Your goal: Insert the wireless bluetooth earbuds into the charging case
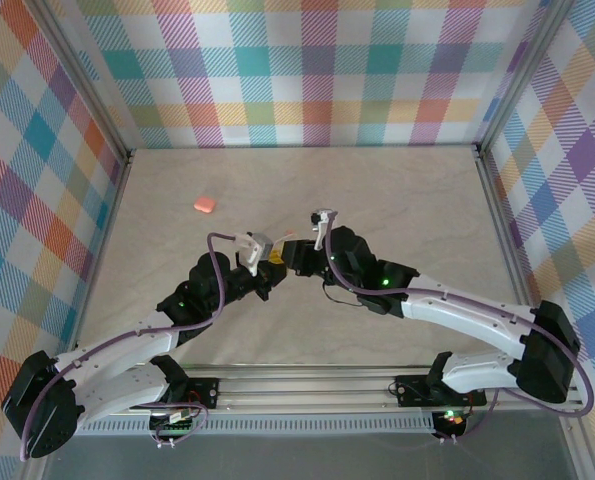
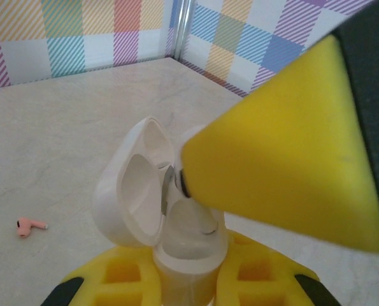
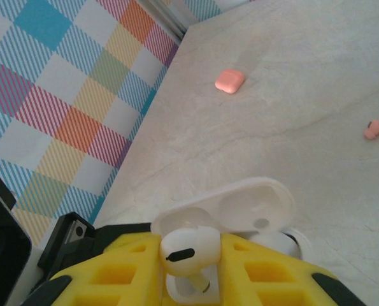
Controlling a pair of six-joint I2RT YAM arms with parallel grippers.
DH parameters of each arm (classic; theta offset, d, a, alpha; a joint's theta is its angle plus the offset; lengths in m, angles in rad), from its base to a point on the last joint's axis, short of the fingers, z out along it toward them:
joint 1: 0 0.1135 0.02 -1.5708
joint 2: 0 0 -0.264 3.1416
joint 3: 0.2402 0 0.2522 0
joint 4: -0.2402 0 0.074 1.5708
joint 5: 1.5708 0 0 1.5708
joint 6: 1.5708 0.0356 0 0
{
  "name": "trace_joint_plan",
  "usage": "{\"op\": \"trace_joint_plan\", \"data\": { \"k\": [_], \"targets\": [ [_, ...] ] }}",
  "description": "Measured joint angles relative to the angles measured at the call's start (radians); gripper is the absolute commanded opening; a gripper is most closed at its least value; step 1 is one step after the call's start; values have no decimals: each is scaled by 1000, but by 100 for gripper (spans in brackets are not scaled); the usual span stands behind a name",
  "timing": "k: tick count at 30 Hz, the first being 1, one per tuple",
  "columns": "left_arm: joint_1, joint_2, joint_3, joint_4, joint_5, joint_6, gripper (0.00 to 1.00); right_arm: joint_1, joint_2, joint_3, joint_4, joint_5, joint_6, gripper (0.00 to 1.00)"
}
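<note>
While plaid walls [image 1: 297,70] surround, tabletop [image 1: 397,200] seems marbled.

A blurred yellow finger [image 2: 285,159] of the right pincer [image 3: 189,273] hides half the white case [image 2: 138,191]; a pink earbud [image 3: 375,131] is cut off at its stem.

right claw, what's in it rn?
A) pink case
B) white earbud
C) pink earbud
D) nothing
B: in the right wrist view a white earbud sits pinched in the right claw, right beside the open white case, while the pink earbud lies loose further off.
</note>
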Motion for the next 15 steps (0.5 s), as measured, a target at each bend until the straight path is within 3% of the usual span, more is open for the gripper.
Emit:
{"op": "trace_joint_plan", "data": {
  "k": [15],
  "targets": [
    [-3,-13,39,-41,-35,0,0,-65,-79,-8,-67,-135,82,25]
  ]
}}
